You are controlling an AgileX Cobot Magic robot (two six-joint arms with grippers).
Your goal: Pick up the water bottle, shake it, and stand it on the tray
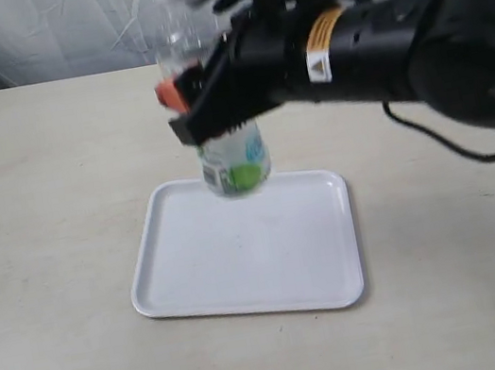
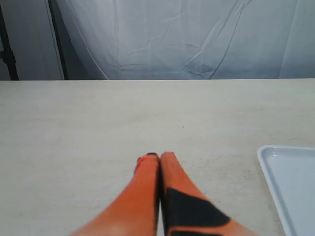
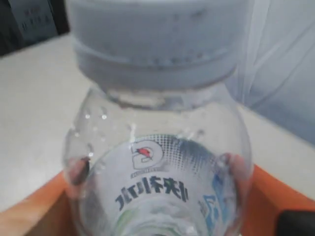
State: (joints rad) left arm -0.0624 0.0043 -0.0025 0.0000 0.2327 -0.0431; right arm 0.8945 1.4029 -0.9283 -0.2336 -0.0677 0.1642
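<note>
The right gripper (image 1: 200, 107) is clamped around the middle of the water bottle (image 1: 236, 163), its 2 orange-tipped fingers (image 3: 275, 196) pressing the clear sides; the bottle is upright, white cap (image 3: 152, 44) on top, and looks blurred in the exterior view; its labelled lower end shows in front of the far rim of the tray (image 1: 259, 250), and the base is in the air, clear of the tray; the tray lies flat on the pale table (image 1: 45, 230); the left gripper (image 2: 158, 160) hangs low over the table, its 2 orange fingers pressed together on nothing, with a corner of the tray off to one side of it.
</note>
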